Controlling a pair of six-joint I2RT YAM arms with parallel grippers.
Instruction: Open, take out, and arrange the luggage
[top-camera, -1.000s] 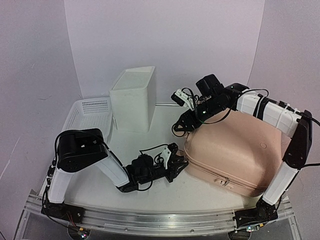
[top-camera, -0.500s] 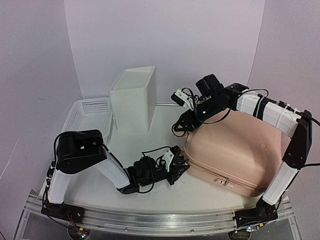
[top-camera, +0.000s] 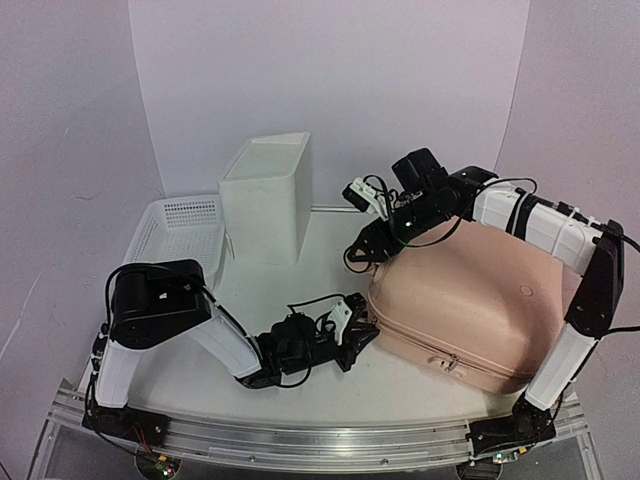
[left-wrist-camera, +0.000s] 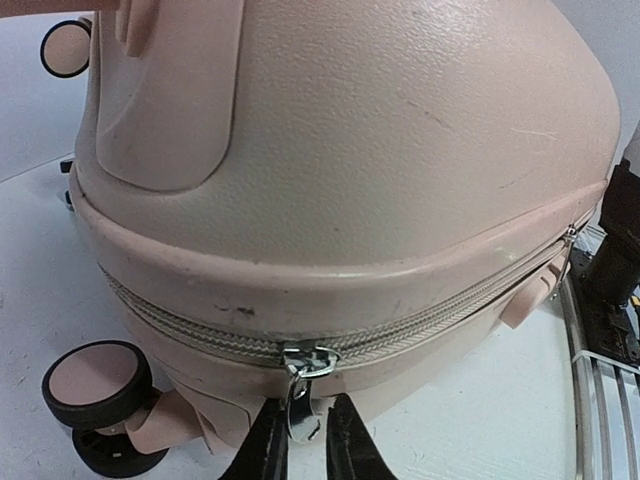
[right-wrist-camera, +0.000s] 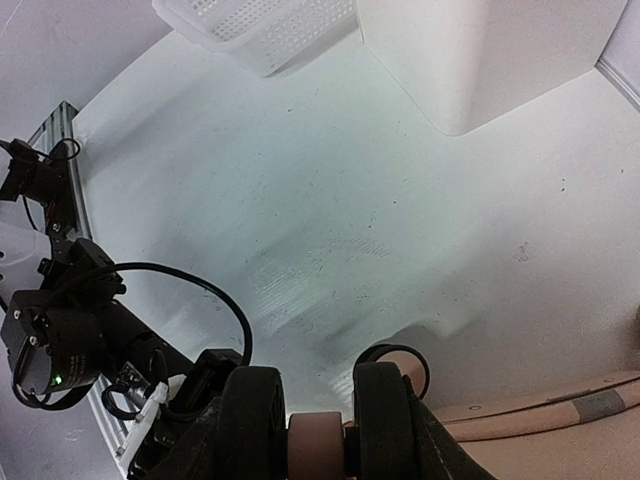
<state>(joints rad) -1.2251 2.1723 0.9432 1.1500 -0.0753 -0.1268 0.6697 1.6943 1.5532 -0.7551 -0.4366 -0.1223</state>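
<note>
Top external view showed the luggage (top-camera: 480, 300) lying flat and closed on the right half of the table (top-camera: 300, 290), its pink shell upward and its zipper seam running along the near side. A white box (top-camera: 265, 205) stood upright at the back centre, with a white mesh basket (top-camera: 180, 225) just to its left; both were apart from the luggage. The left arm lay low across the table, and the left claw (top-camera: 360, 335) met the near left corner of the luggage at the seam. From the left wrist, the zipper (left-wrist-camera: 430, 320) ran closed around that corner, and its metal pull (left-wrist-camera: 300, 405) hung down between the two black fingers (left-wrist-camera: 268, 445). These stood close on either side of it with only a narrow gap, but whether they pinched the pull could not be told. A pink and black near wheel (left-wrist-camera: 95, 375) rested on the table just left of the pull. The right arm reached over the shell, and the right claw (top-camera: 362, 250) pointed down at the far left corner of the luggage. From the right wrist, its fingers (right-wrist-camera: 250, 420) were clamped on a pink back wheel (right-wrist-camera: 315, 440), which filled the space between them and touched both. A second caster showed just beyond that one, and the edge of the shell showed at the lower right.
</note>
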